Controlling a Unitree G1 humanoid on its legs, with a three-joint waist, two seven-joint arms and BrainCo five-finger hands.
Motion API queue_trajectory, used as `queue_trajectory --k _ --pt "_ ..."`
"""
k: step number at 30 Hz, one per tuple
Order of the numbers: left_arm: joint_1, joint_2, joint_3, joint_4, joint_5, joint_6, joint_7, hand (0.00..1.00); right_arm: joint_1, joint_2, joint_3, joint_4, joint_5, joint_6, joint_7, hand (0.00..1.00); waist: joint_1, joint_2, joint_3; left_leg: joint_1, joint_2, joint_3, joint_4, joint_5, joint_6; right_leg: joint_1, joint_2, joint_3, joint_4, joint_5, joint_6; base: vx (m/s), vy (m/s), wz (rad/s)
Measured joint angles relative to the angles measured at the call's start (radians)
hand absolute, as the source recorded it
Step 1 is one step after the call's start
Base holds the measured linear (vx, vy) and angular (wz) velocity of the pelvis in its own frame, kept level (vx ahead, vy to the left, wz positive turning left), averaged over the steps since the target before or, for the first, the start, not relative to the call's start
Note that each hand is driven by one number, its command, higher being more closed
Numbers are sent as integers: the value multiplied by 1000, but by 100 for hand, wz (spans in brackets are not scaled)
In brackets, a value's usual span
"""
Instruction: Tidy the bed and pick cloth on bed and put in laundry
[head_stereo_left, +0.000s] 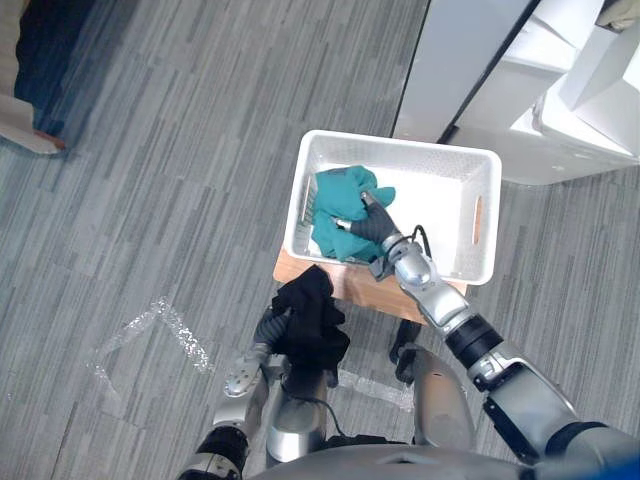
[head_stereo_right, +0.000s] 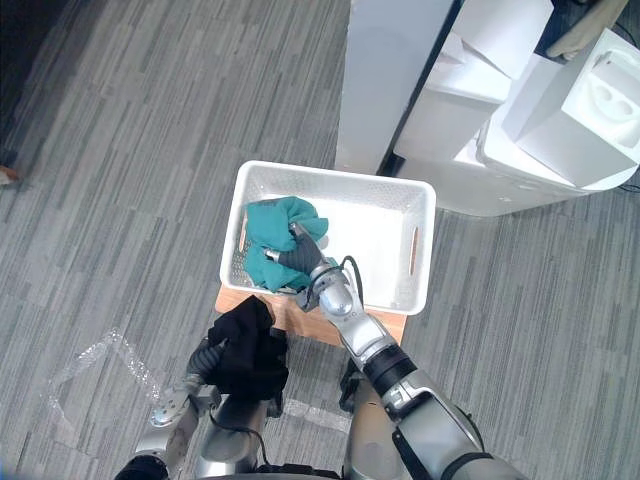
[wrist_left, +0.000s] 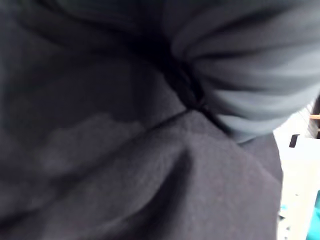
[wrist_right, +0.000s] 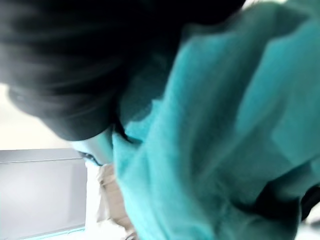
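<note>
A white laundry basket (head_stereo_left: 478, 165) stands on a small wooden stool (head_stereo_left: 335, 287) in front of me. A teal cloth (head_stereo_left: 335, 195) lies bunched at the basket's left end. My right hand (head_stereo_left: 377, 225) reaches in over the near rim and rests on that cloth; the right wrist view has teal cloth (wrist_right: 225, 125) pressed up against the hand's dark cover (wrist_right: 65, 75). A black cloth (head_stereo_left: 312, 315) hangs bunched over my left hand (head_stereo_left: 272, 326), just short of the stool and above the floor. In the left wrist view the black cloth (wrist_left: 125, 175) lies against the ribbed cover (wrist_left: 250, 75).
White cabinets and boxes (head_stereo_left: 560, 90) stand right behind the basket, at the upper right. A dark blue bundle on a pale edge (head_stereo_left: 45, 50) sits at the far upper left. Grey plank floor with a strip of clear tape (head_stereo_left: 150, 335) stretches to the left.
</note>
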Motion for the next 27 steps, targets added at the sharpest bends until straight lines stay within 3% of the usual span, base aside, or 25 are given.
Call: queue_trajectory --k 9,12,14,17,22,27 --pt "14 26 7 -28 125 8 -7 100 -28 -69 8 13 -22 16 67 0 16 -12 -3 83 14 6 -2 -17 -15 100 19 4 -38 -13 6 9 -6 -2" --pt "44 43 15 -33 157 22 -10 100 -17 -73 9 12 -55 31 81 0 20 -41 -20 111 22 9 -1 -21 -12 144 36 3 -80 -4 11 51 -23 -4" --pt "77 63 17 -33 185 25 -19 100 42 -68 10 4 -60 32 107 0 22 -85 -51 147 23 11 -1 -31 -21 202 50 0 -129 8 15 122 -12 -1" --pt "98 76 18 -33 208 45 -32 100 103 -69 18 -13 -70 44 134 0 22 -124 -100 170 23 17 -1 -41 -26 253 58 -3 -192 28 22 120 -5 0" --pt "122 76 24 -33 238 59 -46 100 155 -71 20 -31 -123 93 135 0 17 -125 -155 213 20 67 -1 -52 -30 316 61 11 -257 57 30 44 15 -10" --pt "179 75 47 -30 261 57 -47 100 268 -117 -56 -130 -136 108 136 0 3 -126 -195 246 22 99 -7 -67 -26 343 73 40 -287 71 29 -4 8 -18"
